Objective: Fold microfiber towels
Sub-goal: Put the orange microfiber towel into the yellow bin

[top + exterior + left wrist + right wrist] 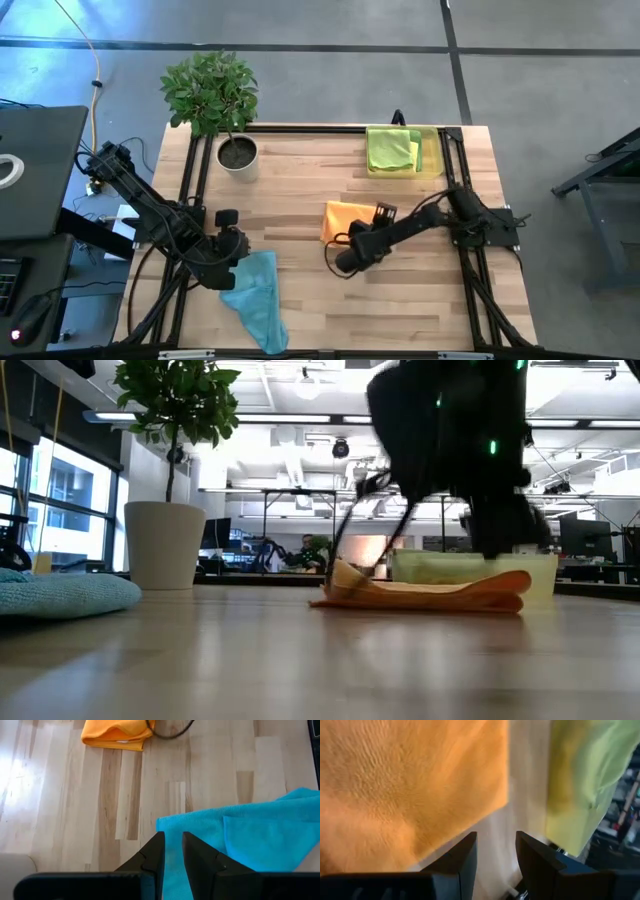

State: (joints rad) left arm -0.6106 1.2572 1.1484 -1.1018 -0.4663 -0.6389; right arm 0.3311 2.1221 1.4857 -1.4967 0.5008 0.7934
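A light blue towel (257, 298) lies partly folded over on the table near the front left; it also shows in the low view (60, 595). My left gripper (172, 840) hangs above the light blue towel (260, 835), its fingers a narrow gap apart, touching nothing. An orange towel (342, 220) lies folded mid-table. My right gripper (495, 842) is open and points down and toward the far side, just past one edge of the orange towel (405, 785). Bare table shows between its fingers. In the high view my right gripper (349, 250) stands at the orange towel's right side.
A translucent yellow tray (437, 150) at the far right holds lime green towels (392, 148). A potted plant (237, 152) stands at the far left. Bare wood lies between the two towels. The low view shows an office room behind the table.
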